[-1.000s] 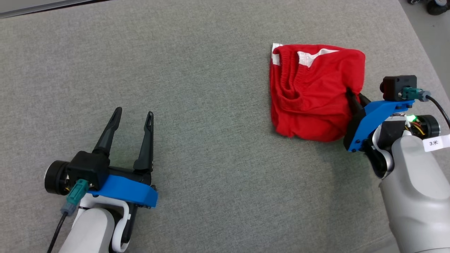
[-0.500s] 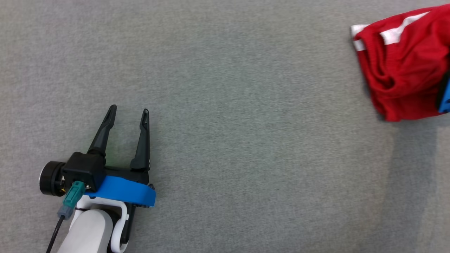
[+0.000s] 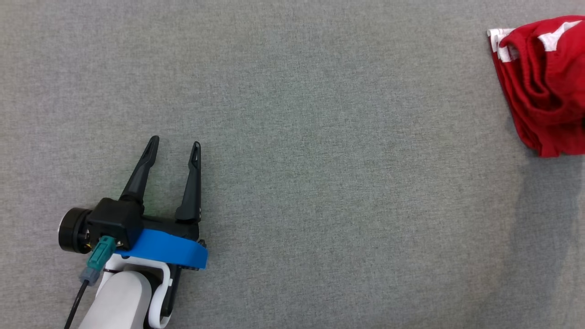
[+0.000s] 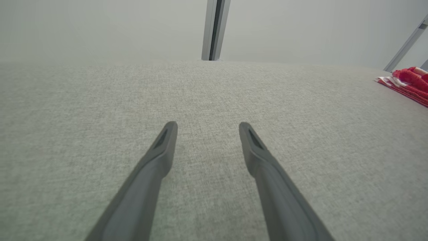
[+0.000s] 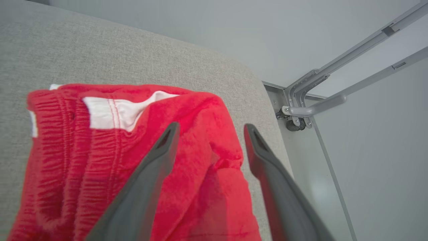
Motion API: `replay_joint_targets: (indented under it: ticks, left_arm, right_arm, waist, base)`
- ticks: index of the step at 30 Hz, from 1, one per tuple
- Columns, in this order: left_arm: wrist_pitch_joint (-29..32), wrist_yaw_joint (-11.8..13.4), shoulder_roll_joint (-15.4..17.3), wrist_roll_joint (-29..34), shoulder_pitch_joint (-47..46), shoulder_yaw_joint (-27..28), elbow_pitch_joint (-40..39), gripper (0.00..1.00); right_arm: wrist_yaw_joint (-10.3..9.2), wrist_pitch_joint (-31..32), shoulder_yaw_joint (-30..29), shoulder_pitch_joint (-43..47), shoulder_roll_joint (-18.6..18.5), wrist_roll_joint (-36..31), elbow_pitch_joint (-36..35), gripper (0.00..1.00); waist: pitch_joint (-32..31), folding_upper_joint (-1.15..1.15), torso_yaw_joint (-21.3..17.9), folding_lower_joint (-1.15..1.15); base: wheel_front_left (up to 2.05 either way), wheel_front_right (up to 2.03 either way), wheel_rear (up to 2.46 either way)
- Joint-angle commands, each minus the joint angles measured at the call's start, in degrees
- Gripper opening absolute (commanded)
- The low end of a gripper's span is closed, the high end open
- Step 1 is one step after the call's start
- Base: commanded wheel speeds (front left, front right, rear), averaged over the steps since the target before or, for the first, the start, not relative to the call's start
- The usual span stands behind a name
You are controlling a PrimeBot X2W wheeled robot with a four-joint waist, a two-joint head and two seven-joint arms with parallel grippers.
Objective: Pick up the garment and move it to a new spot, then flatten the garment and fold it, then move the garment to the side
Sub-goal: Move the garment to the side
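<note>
Garment (image 3: 544, 87) lies bundled far right — set-aside step, I reckon. My right gripper (image 5: 210, 125) is spread over it, gripping nothing; left gripper (image 3: 175, 140) is spread too — next, back clear.

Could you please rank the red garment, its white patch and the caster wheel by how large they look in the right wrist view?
1. red garment, largest by far.
2. white patch.
3. caster wheel, smallest, though it sits farther from the camera, so its real size is unsure.
</note>
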Motion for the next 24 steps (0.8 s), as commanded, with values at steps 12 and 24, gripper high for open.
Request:
replay_joint_targets:
  ticks: [12,24]
  left_arm:
    - [-3.69,0.51,-1.71,-2.59,-0.86,1.26,5.9,1.0]
    - [-6.3,0.86,-2.79,-6.22,5.2,4.4,13.31,1.0]
  right_arm:
    - [-0.02,-11.87,-1.27,3.95,9.06,-0.57,-1.31,1.0]
    - [-0.02,-23.77,-0.45,20.73,19.53,-2.82,-5.22,1.0]
  waist:
    - [-8.79,0.0,2.81,0.0]
    - [-19.17,0.0,7.45,0.0]
  base:
    - [0.0,0.0,0.0]
    - [0.0,0.0,0.0]
